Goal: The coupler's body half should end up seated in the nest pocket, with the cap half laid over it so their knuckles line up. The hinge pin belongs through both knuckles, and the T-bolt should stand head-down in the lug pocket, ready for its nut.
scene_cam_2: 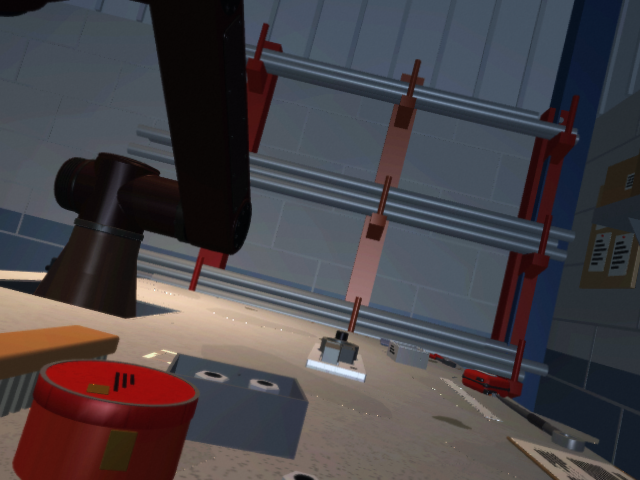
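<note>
My gripper is out of view; only the dark arm link and the robot base show at the left. On the bench's middle a pale nest plate carries grey coupler halves with a small dark knob on top. How the halves sit and whether a pin runs through the knuckles is too small to tell. A grey tray in front holds two nuts.
A red round tin stands nearest at the lower left, beside an orange-topped block. A red rack of steel pipes runs behind the bench. A small grey box, a red tool and a printed sheet lie to the right.
</note>
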Controlling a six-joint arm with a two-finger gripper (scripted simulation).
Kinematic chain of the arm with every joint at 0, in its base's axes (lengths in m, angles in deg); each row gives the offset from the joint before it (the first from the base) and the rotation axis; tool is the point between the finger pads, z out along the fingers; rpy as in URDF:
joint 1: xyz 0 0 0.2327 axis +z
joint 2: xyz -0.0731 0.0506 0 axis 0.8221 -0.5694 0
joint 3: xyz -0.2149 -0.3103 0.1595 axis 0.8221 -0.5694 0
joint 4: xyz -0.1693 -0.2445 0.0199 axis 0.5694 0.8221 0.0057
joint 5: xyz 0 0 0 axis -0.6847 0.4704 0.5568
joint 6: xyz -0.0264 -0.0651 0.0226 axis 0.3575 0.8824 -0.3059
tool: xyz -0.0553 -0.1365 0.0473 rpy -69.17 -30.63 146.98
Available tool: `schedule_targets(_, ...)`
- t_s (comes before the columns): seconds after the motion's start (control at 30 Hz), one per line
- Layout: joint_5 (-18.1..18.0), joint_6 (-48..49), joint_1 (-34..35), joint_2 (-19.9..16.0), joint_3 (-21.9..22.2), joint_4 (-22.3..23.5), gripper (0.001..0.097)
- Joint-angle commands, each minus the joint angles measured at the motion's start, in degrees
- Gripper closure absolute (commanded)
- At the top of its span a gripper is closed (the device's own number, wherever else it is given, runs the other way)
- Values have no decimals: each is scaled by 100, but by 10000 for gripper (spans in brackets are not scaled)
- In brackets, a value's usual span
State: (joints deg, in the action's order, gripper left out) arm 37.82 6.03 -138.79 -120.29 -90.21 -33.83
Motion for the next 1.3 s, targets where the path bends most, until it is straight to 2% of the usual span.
schedule_targets(0.0, -1, 0, 0, 7, 8, 0, 851)
schedule_targets(0.1, -1, 0, 0, 7, 8, 0, 901)
schedule_targets(1.0, 261, 0, 0, 177, 101, 0, 901)
schedule_targets(1.13, 477, 0, 0, 309, 196, 0, 901)
schedule_targets(1.27, 956, 0, 0, 558, 439, 0, 901)
